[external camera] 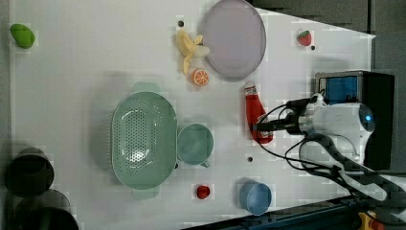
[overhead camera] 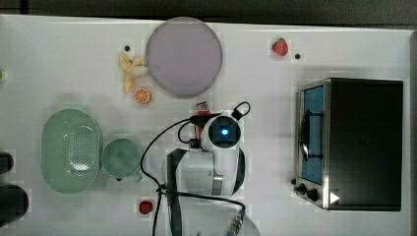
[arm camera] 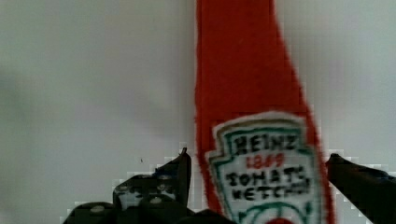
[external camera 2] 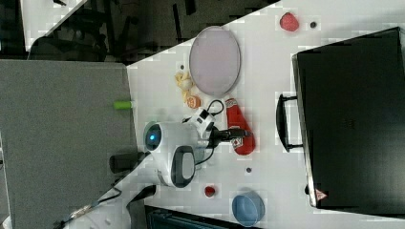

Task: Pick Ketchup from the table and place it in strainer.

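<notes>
Red ketchup [arm camera: 254,140] lies off-centre between your wide-open, empty gripper [arm camera: 259,179]; closing now could nudge it sideways and slip.

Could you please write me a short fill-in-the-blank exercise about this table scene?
1. The ketchup lies on its ____ on the table.
2. The gripper's fingers stand ____, one on each side of the bottle.
3. The strainer holds ____.
4. In the left view, the round cup touching the strainer's rim is ____.

Missing words: side; open; nothing; green
</notes>
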